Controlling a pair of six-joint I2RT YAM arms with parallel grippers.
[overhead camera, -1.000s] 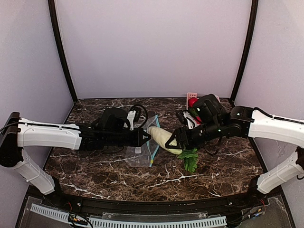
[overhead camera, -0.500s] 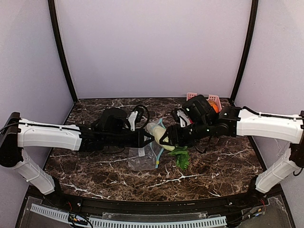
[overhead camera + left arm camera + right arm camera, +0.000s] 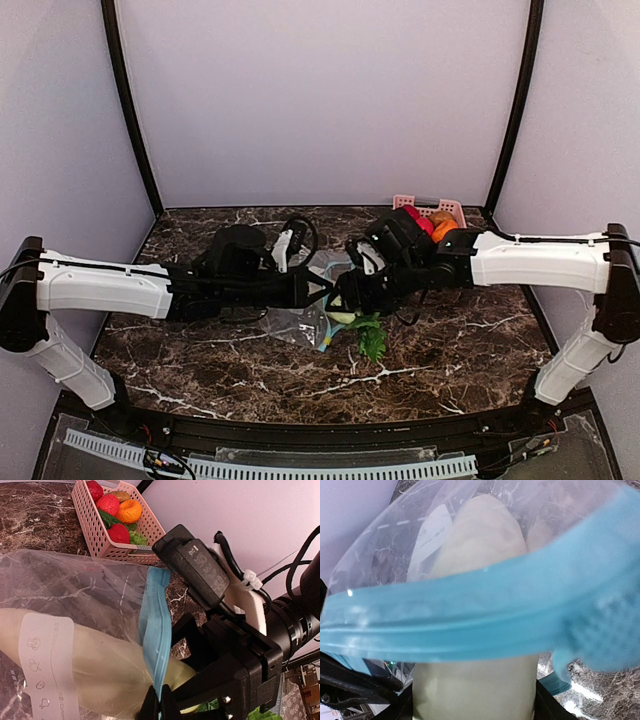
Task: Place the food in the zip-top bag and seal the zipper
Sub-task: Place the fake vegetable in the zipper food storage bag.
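1. Right gripper [image 3: 346,302] clamps the tail end of the pale gourd [image 3: 475,695], jaws spread to its width
2. Left gripper [image 3: 156,706] is pinched tight on the teal zipper [image 3: 470,615], holding up the mouth of the zip-top bag [image 3: 75,585] at mid-bench
3. Gourd's long axis runs left-right along the bench; most of it lies inside the bag, with the tail outside toward the right arm, so I judge the push goes leftward
4. Leafy green vegetable [image 3: 372,342] hangs just below the right gripper, outside the bag
5. Pink basket [image 3: 107,547] at the far right corner holds red, orange and green toy produce
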